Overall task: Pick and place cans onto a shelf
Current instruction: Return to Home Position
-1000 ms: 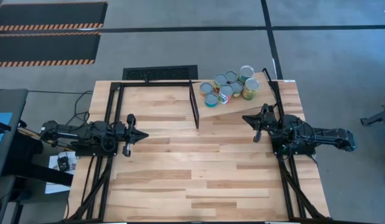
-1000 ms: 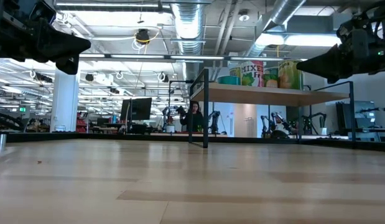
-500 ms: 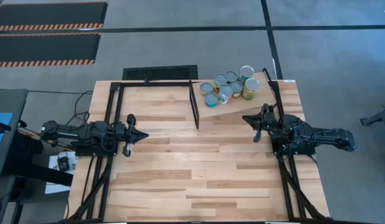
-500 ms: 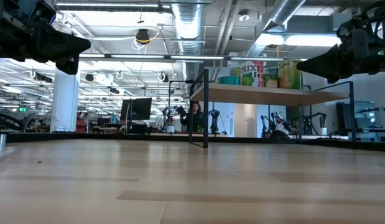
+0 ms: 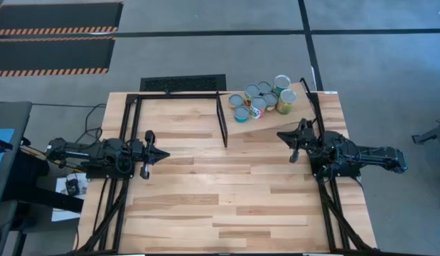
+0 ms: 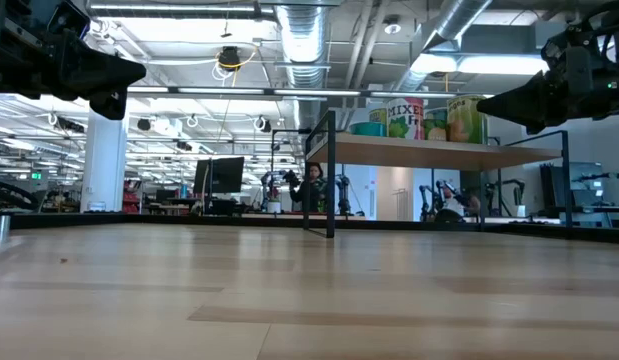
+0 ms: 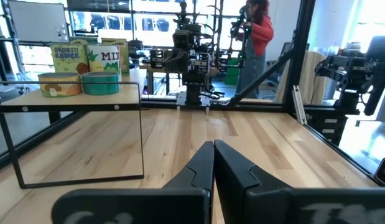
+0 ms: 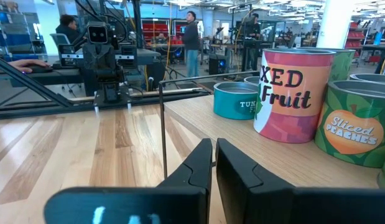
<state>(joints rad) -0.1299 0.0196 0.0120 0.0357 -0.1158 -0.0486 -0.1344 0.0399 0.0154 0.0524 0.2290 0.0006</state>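
Observation:
Several cans (image 5: 261, 99) with silvery tops and coloured labels stand upright in a cluster on the shelf (image 5: 276, 118), a light wood board raised on a thin black frame (image 6: 331, 170) at the table's far right. In the low view the cans (image 6: 421, 118) show on top of the board (image 6: 429, 152). My left gripper (image 5: 165, 152) hangs level over the table's left side, shut and with nothing in it. Near the shelf's front edge, over the right side, my right gripper (image 5: 279, 134) also hangs level and slightly open, with nothing in it; its wrist view shows the cans (image 8: 294, 93) close ahead.
Black metal rails (image 5: 127, 114) run along the table's left, far and right sides. The planked tabletop (image 5: 220, 185) lies bare between the two arms. People (image 7: 255, 37) stand in the room beyond the table, well away from it.

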